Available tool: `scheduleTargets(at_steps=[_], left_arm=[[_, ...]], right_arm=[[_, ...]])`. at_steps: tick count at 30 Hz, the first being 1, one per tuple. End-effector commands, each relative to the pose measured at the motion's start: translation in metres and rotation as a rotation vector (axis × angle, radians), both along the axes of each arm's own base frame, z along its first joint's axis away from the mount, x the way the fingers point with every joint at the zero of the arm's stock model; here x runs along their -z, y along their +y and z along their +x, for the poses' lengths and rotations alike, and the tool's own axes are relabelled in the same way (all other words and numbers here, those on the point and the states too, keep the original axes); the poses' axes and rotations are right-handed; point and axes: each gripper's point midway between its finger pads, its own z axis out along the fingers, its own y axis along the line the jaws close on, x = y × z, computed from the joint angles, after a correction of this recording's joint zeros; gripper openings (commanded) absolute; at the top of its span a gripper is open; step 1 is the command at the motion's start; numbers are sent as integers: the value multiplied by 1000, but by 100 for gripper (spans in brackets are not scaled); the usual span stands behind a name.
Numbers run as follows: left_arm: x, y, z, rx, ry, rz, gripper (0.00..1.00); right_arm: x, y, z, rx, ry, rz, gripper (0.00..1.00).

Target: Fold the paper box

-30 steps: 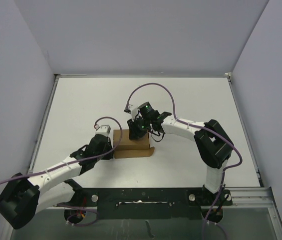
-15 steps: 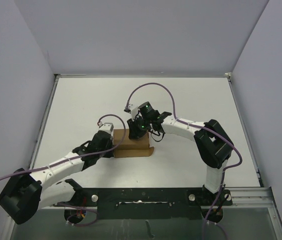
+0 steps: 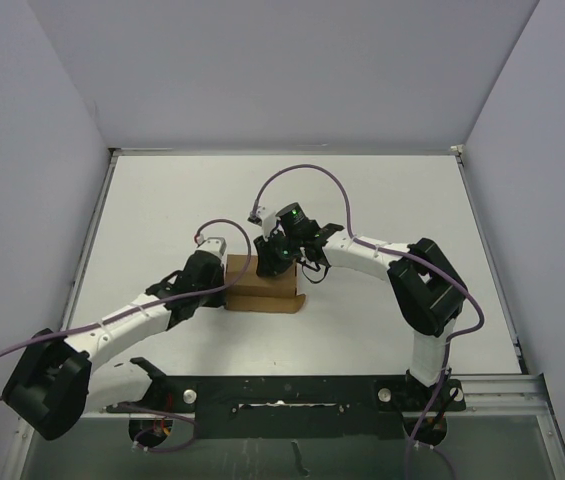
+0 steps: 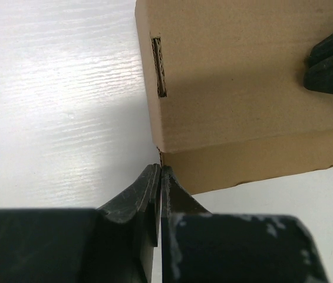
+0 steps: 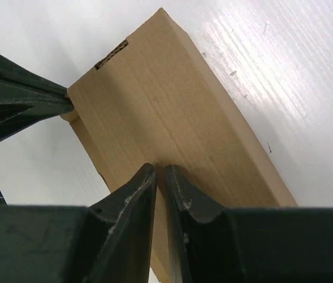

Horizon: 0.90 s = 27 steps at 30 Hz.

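The paper box (image 3: 262,285) is a closed brown carton lying flat at the table's middle; it fills the upper right of the left wrist view (image 4: 237,88) and the centre of the right wrist view (image 5: 166,112). My left gripper (image 3: 225,288) is shut on the thin edge of the box's flap, its tips (image 4: 161,171) touching the box's near left corner. My right gripper (image 3: 270,266) points down on the lid, its jaws almost together with only a thin slit and nothing between them (image 5: 160,172). A slot (image 4: 159,66) shows in the box's left end.
A small brown flap (image 3: 300,302) sticks out at the box's near right corner. The white table (image 3: 382,190) has raised rails at the left, right and back. Purple cables loop above both wrists. Grey walls close the workspace in.
My left arm has moved slightly forward, its shut tips staying at the box's left end. The box has shifted slightly. The right gripper stays on the lid.
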Motion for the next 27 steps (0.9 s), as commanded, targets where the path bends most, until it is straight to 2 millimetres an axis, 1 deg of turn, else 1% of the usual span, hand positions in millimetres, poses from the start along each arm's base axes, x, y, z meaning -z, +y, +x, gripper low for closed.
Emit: scheduleTargets(at_steps=[1, 3, 8, 12, 19, 27], left_arm=[[-43, -21, 35, 37, -124, -72, 0], [-43, -26, 36, 71, -128, -78, 0], [-42, -22, 40, 72, -136, -72, 0], [-46, -21, 48, 80, -154, -72, 0], [-47, -22, 63, 77, -147, -79, 0], [-57, -28, 74, 100, -187, -102, 0]], right_arm=[[28, -11, -14, -7, 64, -88, 16], [28, -10, -15, -11, 66, -86, 16], [28, -9, -15, -15, 69, -83, 16], [29, -8, -17, -19, 73, -85, 16], [31, -8, -18, -22, 73, -92, 16], [35, -9, -18, -17, 86, -99, 16]])
